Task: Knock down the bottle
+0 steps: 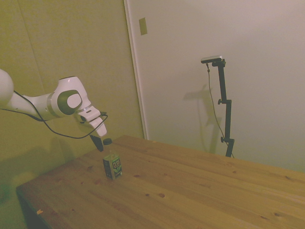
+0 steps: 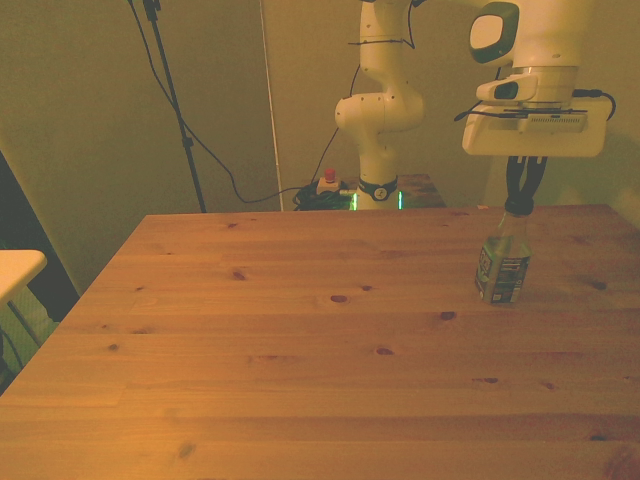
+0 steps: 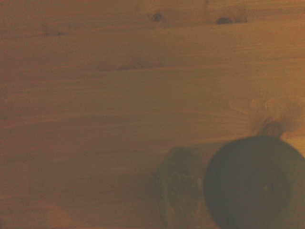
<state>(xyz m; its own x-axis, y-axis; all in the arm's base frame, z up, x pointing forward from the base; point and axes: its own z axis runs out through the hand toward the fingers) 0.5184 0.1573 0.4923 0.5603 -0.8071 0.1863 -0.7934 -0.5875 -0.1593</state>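
Observation:
The bottle (image 1: 112, 166) stands upright near the table's left end in the side view, its green label facing the camera and its dark cap on top. In the front view the bottle (image 2: 502, 266) is at the right, a little in from the far edge. My gripper (image 2: 522, 206) hangs just over and behind the cap, fingers drawn together and holding nothing. From the side, the gripper (image 1: 99, 143) tilts down with its tips level with the cap, just to its left. The wrist view shows the round dark cap (image 3: 257, 183) from close above, blurred.
The wooden table (image 2: 300, 340) stretches wide toward the front view's left and near side. The robot base (image 2: 378, 120) stands behind the far edge with cables and a red button (image 2: 329, 176) near it. A pale surface (image 2: 15, 266) juts in at the left.

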